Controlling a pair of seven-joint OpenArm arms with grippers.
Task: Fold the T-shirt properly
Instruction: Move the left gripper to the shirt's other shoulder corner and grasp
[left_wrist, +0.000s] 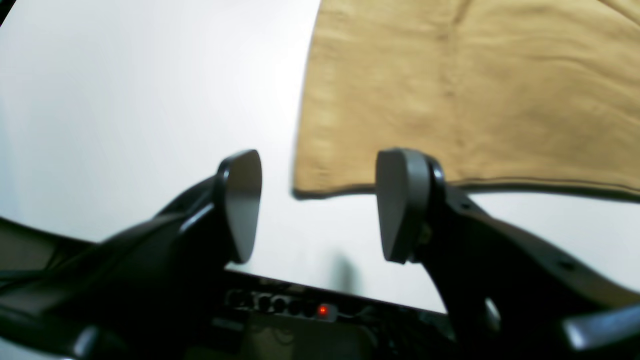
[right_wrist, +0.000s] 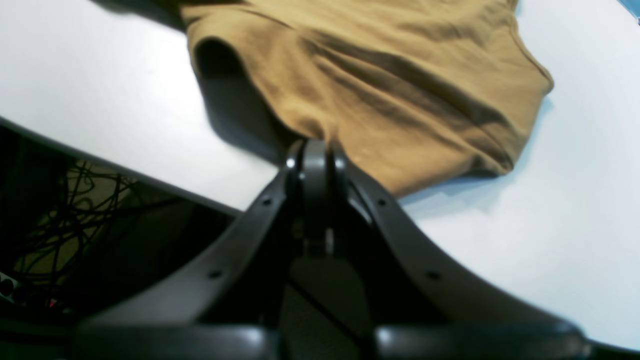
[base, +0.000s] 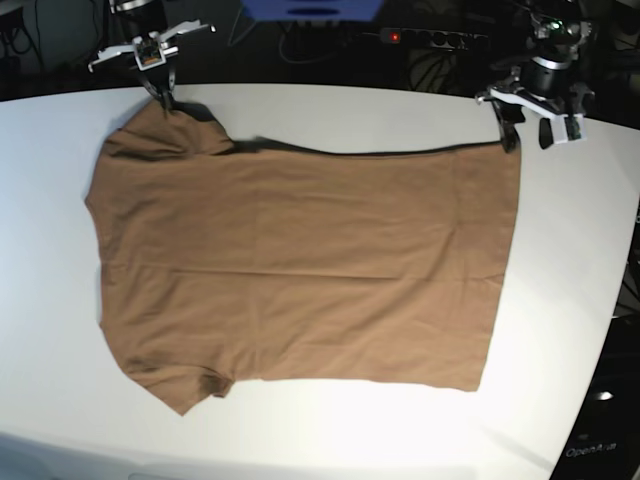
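Shirt (base: 300, 270) spread flat across the white table (base: 560, 330), hem toward the right end, sleeves toward the left. Right gripper (right_wrist: 312, 150) clamped on cloth at the far-left corner, by the sleeve. Left gripper (left_wrist: 320, 200) jaws apart, nothing held, hanging right at the hem's far corner. Looks like early layout, no fold made yet. Probably next: regrip that hem corner, then lift both together. Dark room behind, cables (right_wrist: 60, 220), power strip (base: 430, 37).

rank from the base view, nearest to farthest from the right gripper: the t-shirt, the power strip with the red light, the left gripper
1. T-shirt: the right gripper is shut on its sleeve corner at the table's far edge.
2. Power strip: behind the table, toward the other arm.
3. Left gripper: open, at the shirt's opposite far corner.
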